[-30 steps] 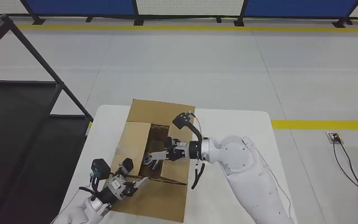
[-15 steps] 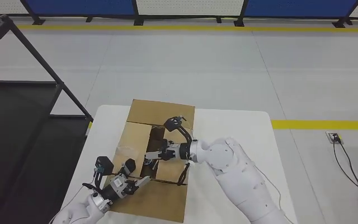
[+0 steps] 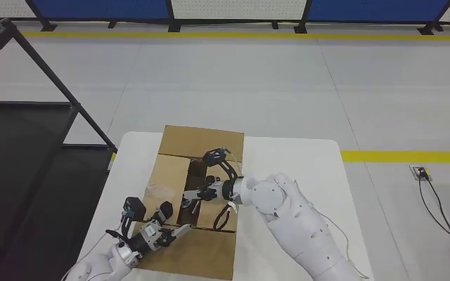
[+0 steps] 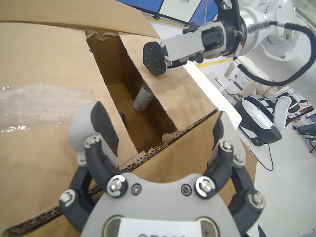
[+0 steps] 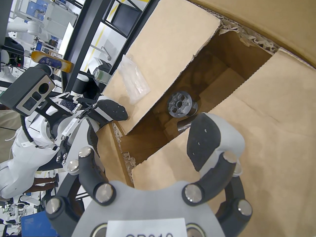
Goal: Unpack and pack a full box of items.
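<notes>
You've got left jaws wide at the box [image 3: 199, 141] near end, right jaws wide over its opening; bottle [image 4: 143, 99] inside.

The box [image 4: 44, 57] is of matt brown corrugated cardboard, smooth on the flaps and rough and frayed along the torn edges. On its left flap lies a clear plastic film [image 4: 37, 104], glossy and crinkled. Inside, a bottle [image 4: 143, 98] has a smooth white label, and a round grey part [image 5: 180, 104] looks dull. The right gripper [image 5: 148, 124] has matt black rubbery pads [image 5: 203, 139], glossy white plastic shells and a brushed metal plate with shiny screws. The left gripper [image 4: 159, 114] is made the same.
</notes>
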You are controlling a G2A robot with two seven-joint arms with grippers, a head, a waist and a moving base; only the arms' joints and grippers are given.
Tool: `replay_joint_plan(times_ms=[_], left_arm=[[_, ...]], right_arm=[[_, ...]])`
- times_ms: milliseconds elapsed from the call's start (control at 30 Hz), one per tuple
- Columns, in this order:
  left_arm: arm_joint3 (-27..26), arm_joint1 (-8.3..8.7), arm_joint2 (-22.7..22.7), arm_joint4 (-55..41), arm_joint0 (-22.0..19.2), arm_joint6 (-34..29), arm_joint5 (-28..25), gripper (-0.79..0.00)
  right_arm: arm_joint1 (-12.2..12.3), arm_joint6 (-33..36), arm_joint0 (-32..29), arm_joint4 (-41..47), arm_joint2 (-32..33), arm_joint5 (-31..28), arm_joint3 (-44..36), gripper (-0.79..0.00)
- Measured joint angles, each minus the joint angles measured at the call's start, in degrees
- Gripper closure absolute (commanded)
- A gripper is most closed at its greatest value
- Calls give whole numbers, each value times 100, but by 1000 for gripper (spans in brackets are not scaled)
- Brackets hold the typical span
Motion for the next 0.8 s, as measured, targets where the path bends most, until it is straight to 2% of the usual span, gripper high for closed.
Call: replay_joint_plan(times_ms=[433,633,800], left_arm=[[-252,56,-134,-135,103,356,-53,-785],[-454,78,-591,-526,360,937,43,-785],[-306,89,-1133,-887,647,1478,237,-785]], right_arm=[[55,69,1,-76,69,161,-166,-785],[70,355,111,-25,68,239,-24,-785],[97,371,165,-39,136,289,75,-785]])
